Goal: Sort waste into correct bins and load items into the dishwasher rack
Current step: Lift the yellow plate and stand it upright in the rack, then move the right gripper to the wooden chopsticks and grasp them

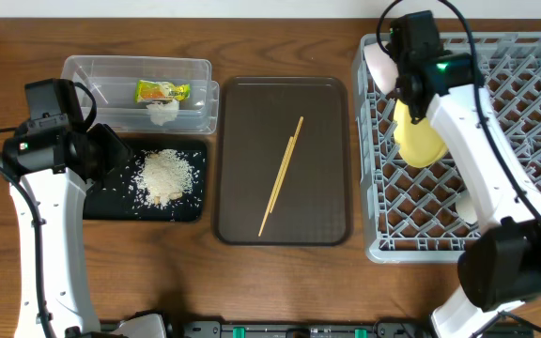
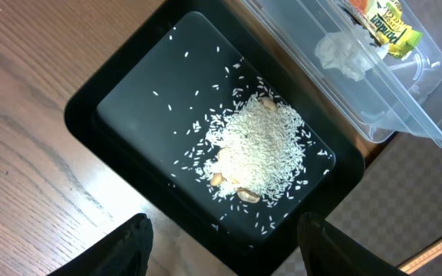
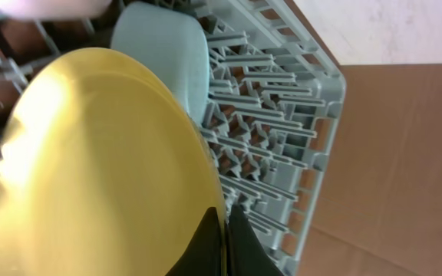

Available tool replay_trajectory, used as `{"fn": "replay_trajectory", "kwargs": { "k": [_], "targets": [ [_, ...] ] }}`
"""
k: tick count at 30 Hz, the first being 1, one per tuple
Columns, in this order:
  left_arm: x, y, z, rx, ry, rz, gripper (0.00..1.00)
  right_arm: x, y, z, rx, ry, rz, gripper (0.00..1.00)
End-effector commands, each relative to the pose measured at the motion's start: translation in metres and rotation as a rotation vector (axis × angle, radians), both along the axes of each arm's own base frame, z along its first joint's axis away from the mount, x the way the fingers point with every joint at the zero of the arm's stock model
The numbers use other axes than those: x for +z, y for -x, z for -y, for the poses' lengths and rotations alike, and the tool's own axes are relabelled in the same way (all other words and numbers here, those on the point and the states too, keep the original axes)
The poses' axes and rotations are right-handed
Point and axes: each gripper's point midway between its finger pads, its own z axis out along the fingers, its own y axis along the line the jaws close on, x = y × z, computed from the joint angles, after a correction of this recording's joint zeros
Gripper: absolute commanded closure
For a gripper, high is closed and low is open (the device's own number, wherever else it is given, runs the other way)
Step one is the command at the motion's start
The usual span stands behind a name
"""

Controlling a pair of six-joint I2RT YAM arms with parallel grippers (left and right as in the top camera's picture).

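Note:
My right gripper [image 3: 225, 230] is shut on the rim of the round yellow plate [image 3: 90, 169], which it holds on edge among the pegs of the grey dishwasher rack [image 3: 282, 130]. A light-blue bowl [image 3: 163, 54] stands just behind the plate. From overhead the plate [image 1: 417, 139] is in the rack [image 1: 533, 113], below a white bowl [image 1: 378, 66]. My left gripper [image 2: 225, 253] is open and empty above the near corner of the black tray [image 2: 113, 100], which holds the rice [image 2: 255, 149]. The clear tub [image 2: 405, 107] holds the tissue [image 2: 344, 54] and the wrapper [image 2: 386, 23]. The chopsticks [image 1: 282, 174] lie on the brown tray.
The dark-brown serving tray [image 1: 242, 122] lies between the black tray [image 1: 111, 202] and the rack. Another white dish [image 1: 466, 207] stands in the rack beside my right arm. The clear tub [image 1: 92, 70] sits behind the black tray.

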Motion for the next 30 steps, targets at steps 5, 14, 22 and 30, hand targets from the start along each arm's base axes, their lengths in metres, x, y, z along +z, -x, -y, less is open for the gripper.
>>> {"fn": "replay_trajectory", "kwargs": {
  "k": [5,14,22,30],
  "targets": [
    [0.002,0.0,-0.002,0.013,0.001,0.005,0.36,-0.002,-0.007,-0.012,-0.108,-0.148,0.118,0.42],
    [0.002,0.0,-0.002,0.013,0.001,0.005,0.36,0.057,-0.005,-0.01,-0.139,-0.282,0.33,0.02],
    [0.003,0.0,-0.002,0.013,0.001,0.006,0.36,0.113,0.012,-0.118,0.276,-0.835,0.328,0.12],
    [0.002,0.0,-0.002,0.013,0.001,0.005,0.36,0.047,0.028,-0.192,0.208,-0.941,0.092,0.2]
  ]
}}
